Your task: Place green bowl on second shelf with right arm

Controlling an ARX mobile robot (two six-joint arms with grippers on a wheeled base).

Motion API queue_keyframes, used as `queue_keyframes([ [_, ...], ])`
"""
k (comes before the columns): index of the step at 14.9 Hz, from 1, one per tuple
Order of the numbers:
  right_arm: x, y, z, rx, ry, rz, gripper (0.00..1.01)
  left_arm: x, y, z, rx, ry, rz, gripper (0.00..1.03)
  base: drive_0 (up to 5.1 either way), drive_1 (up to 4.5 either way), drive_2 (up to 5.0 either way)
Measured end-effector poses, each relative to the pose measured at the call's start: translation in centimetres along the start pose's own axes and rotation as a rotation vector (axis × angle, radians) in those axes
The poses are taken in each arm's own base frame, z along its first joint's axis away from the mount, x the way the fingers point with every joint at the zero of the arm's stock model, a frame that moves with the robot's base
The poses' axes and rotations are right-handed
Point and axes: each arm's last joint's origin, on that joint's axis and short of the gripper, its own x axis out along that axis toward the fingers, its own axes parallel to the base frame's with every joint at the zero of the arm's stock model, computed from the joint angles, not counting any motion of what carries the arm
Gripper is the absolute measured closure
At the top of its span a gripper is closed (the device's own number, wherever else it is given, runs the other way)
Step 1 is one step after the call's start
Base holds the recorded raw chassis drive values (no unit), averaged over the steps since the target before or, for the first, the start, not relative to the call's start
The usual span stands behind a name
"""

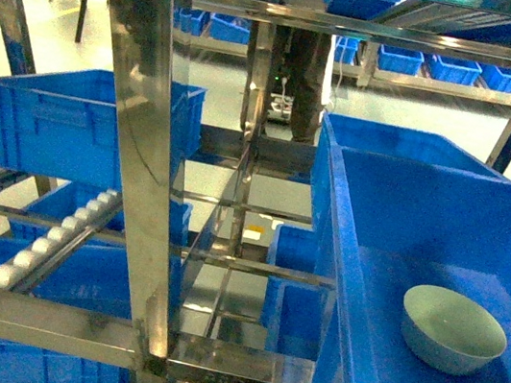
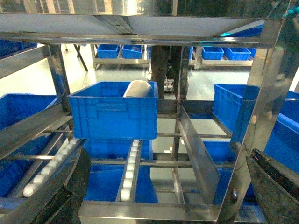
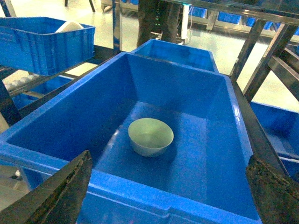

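The green bowl [image 1: 452, 329] [image 3: 150, 136] sits upright on the floor of a big blue crate [image 1: 347, 226] [image 3: 224, 121] at the right of the rack. My right gripper [image 3: 169, 156] hangs open in front of this crate's near wall, short of the bowl, with nothing between its fingers [image 3: 70, 186]. A rack tier of steel bars with white roller rails, the second shelf [image 1: 54, 235] [image 2: 131, 158], runs to the left of the crate. My left gripper [image 2: 167, 153] is open and empty in front of that tier. Neither gripper shows in the head view.
A shiny steel upright [image 1: 143, 135] stands close in front of the head camera. A blue crate [image 1: 91, 127] [image 2: 114, 109] holding a white object [image 2: 137, 88] rests on the rollers at the left. More blue crates [image 1: 29, 272] fill the lower tier and the far racks [image 1: 450, 67].
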Motion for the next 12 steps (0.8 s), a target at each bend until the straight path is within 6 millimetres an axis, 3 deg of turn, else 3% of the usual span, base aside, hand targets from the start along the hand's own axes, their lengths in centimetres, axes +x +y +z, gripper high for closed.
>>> queue_keyframes([
  [1, 0.0, 0.0, 0.1, -0.008, -0.010, -0.006, 0.03, 0.0, 0.0, 0.0, 0.000, 0.000, 0.000, 0.05, 0.0, 0.00, 0.0],
  [3, 0.5, 1.4, -1.2, -0.019, -0.210, -0.151, 0.30, 0.0, 0.0, 0.0, 0.000, 0.002, -0.001, 0.05, 0.0, 0.00, 0.0],
  [6, 0.9, 2.7, -1.6, 0.081, -0.228, -0.175, 0.66, 0.0, 0.0, 0.0, 0.000, 0.000, 0.000, 0.05, 0.0, 0.00, 0.0],
  [9, 1.2, 3.4, -2.1, 0.096, -0.227, -0.173, 0.94, 0.0, 0.0, 0.0, 0.000, 0.000, 0.000, 0.05, 0.0, 0.00, 0.0],
  [10, 1.2, 3.6, -2.1, 0.097, -0.232, -0.174, 0.99, 0.0, 0.0, 0.0, 0.000, 0.000, 0.000, 0.05, 0.0, 0.00, 0.0],
  [12, 1.5, 4.8, -2.4, 0.101, -0.230, -0.172, 0.99, 0.0, 0.0, 0.0, 0.000, 0.000, 0.002, 0.05, 0.0, 0.00, 0.0],
])
